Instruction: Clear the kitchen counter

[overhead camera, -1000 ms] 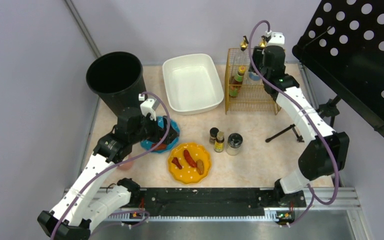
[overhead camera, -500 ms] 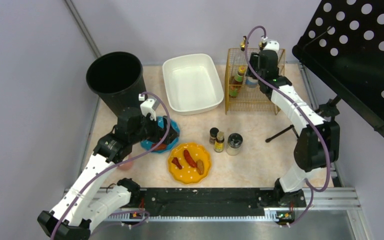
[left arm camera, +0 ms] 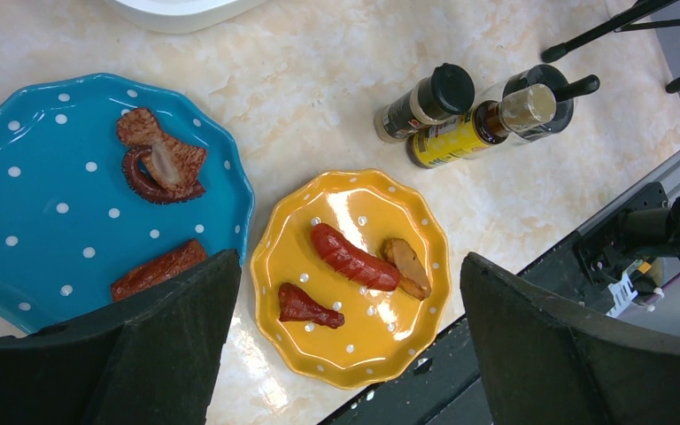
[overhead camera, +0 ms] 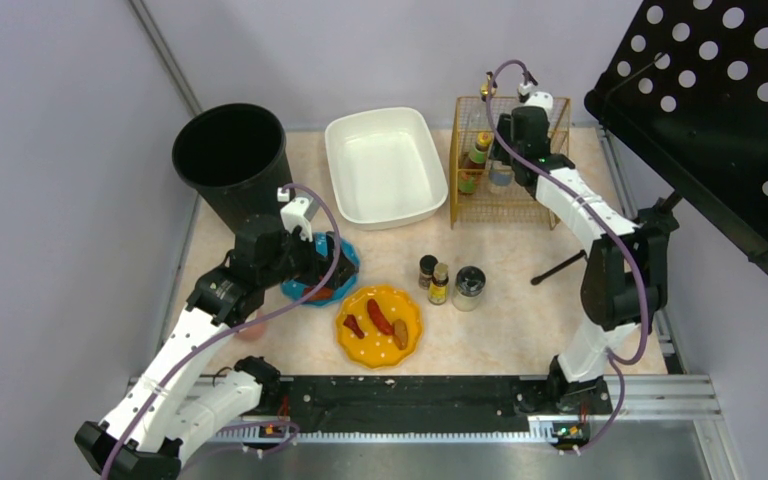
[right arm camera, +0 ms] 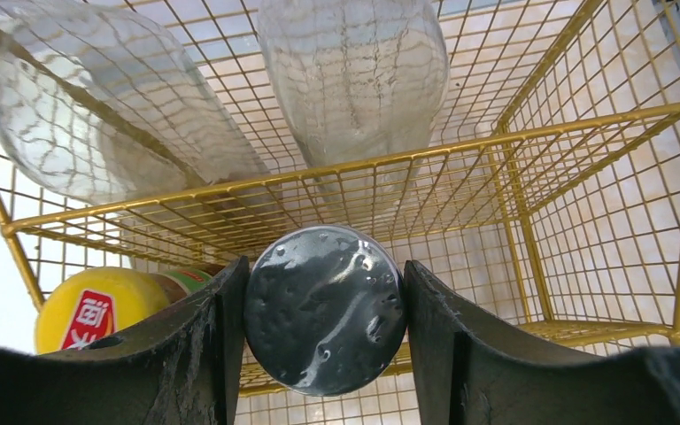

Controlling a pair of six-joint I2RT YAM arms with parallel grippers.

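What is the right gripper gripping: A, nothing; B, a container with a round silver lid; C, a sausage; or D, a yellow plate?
B: the right gripper clamps the silver-lidded container from both sides, at the gold wire rack.

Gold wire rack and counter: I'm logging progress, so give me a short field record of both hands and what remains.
right hand: shut on a round silver-lidded jar at the gold wire rack
left hand: open, above the blue dotted plate and yellow dotted plate
pale marbled counter: both plates hold food; three small seasoning bottles stand nearby
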